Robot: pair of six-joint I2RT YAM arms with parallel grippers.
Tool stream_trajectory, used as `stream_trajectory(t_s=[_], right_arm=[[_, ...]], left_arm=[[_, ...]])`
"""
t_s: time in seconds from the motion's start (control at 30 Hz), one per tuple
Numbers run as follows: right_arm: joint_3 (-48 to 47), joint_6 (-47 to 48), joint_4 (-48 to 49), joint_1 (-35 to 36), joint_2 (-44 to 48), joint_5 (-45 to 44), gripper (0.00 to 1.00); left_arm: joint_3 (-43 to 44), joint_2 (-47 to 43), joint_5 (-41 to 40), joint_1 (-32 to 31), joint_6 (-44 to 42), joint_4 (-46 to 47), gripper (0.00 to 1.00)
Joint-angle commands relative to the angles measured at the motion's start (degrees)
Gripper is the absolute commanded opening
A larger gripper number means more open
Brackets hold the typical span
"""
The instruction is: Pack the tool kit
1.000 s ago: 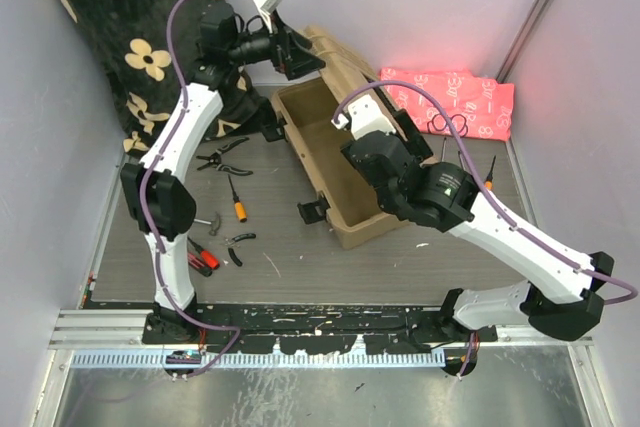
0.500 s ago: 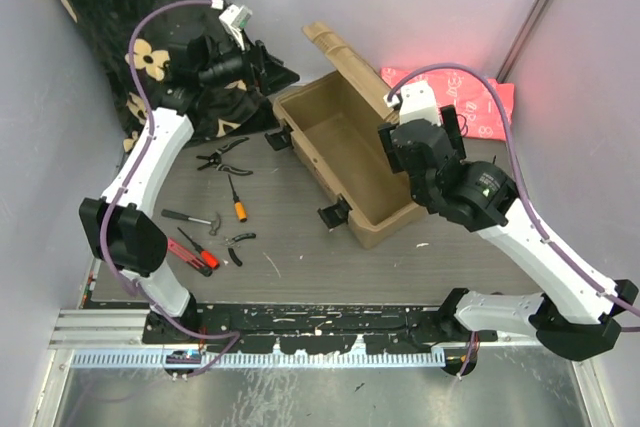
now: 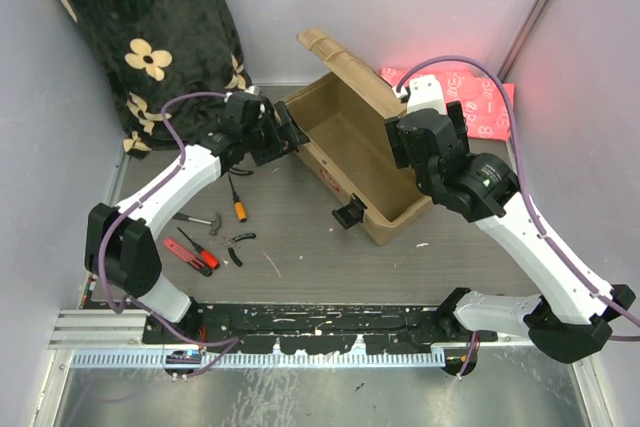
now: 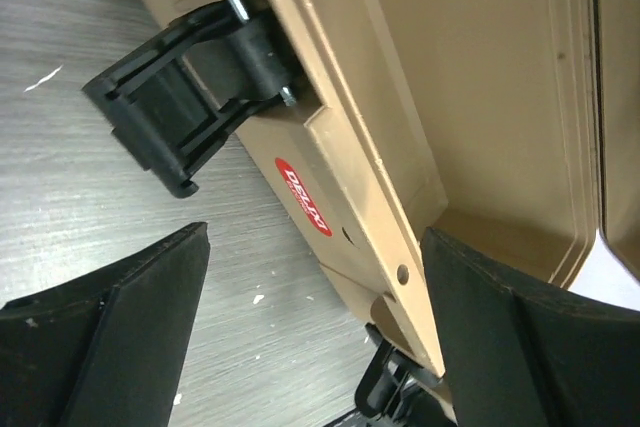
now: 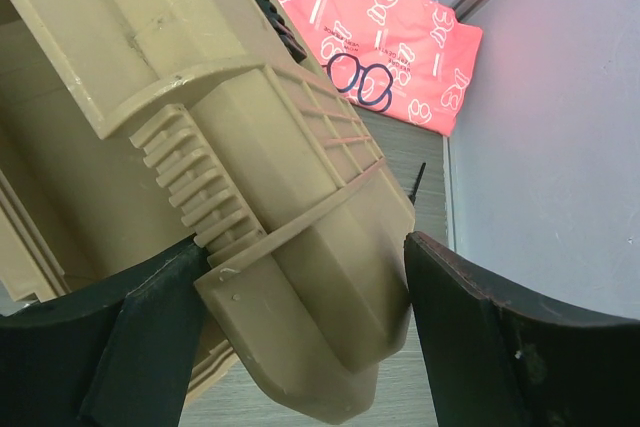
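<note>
- The left wrist view shows a red oval label [image 4: 303,196] on the front wall of the tan toolbox [image 4: 470,97]. Its white letters seem to read "DELIXI", and the smaller line beneath is too fine to read.
- The pink cloth [image 5: 385,32] carries a white looped pattern and one black-outlined figure. I can read no words on it.
- The toolbox stands open and slantwise mid-table, with its ribbed lid [image 3: 335,55] raised at the far side and its cavity bare.
- A black latch [image 4: 175,112] hangs open off the front wall.
- The left gripper [image 4: 315,235] is spread wide and straddles the front rim, one finger over the table [image 3: 300,247] and one over the cavity. It holds nothing.
- The right gripper [image 5: 302,239] stands wide with the end of the lid between its fingers, both tips at the lid's edges. I cannot tell whether they press it.
- Left of the box on the table lie an orange-handled screwdriver [image 3: 238,204], black pliers [image 3: 238,245] and a red-handled tool [image 3: 188,253], all apart from the box.
- The black floral blanket [image 3: 150,27] hangs in the far left corner.
- The left arm covers part of the table near the box's left end.
- Only the right wrist view shows a thin dark shaft [image 5: 418,180] beyond the lid, by the right wall. The right arm hides that spot from above.
</note>
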State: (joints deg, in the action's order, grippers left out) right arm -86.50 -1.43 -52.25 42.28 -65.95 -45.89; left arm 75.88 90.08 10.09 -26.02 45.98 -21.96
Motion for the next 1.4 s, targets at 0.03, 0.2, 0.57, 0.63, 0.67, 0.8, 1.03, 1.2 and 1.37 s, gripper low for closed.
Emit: stream_trajectory(t_s=[0.03, 0.2, 0.57, 0.63, 0.67, 0.8, 1.03, 1.2, 1.37], right_arm=[[-2.50, -1.21, 4.25, -0.89, -1.31, 0.04, 0.80], [-1.67, -1.94, 4.20, -1.01, -1.37, 0.23, 0.80], [-0.72, -1.67, 3.70, -2.00, -0.20, -0.37, 0.80], [-0.48, -1.56, 3.65, -2.12, 0.09, -0.95, 0.79], [-0.43, -1.48, 3.65, -2.38, 0.26, -1.21, 0.78], [-0.93, -0.63, 3.65, -4.33, 0.19, -1.69, 0.77], [-2.13, 2.31, 5.18, -10.66, -0.56, 2.10, 0.74], [-2.49, 3.41, 5.79, -13.85, -1.75, 4.57, 0.70], [-2.93, 4.01, 6.28, -15.79, -2.48, 5.77, 0.69]], left_arm=[[5.28, 0.10, -11.50, -3.27, 13.89, -2.94, 0.92], [7.67, 3.94, -11.58, -5.63, 17.87, -2.86, 0.93], [9.77, 12.94, -11.49, -9.20, 21.86, -3.65, 0.76], [9.73, 13.31, -11.32, -9.35, 21.41, -3.98, 0.58], [9.70, 13.31, -11.23, -9.35, 20.64, -4.26, 0.47], [9.99, 12.77, -9.17, -8.80, 15.73, -6.65, 0.12], [7.30, 9.12, -1.80, -2.99, 6.41, -10.00, 0.00], [7.26, 8.69, 6.21, 3.13, -2.19, -11.84, 0.00], [11.81, 11.54, 14.42, 8.11, -11.16, -17.85, 0.00]])
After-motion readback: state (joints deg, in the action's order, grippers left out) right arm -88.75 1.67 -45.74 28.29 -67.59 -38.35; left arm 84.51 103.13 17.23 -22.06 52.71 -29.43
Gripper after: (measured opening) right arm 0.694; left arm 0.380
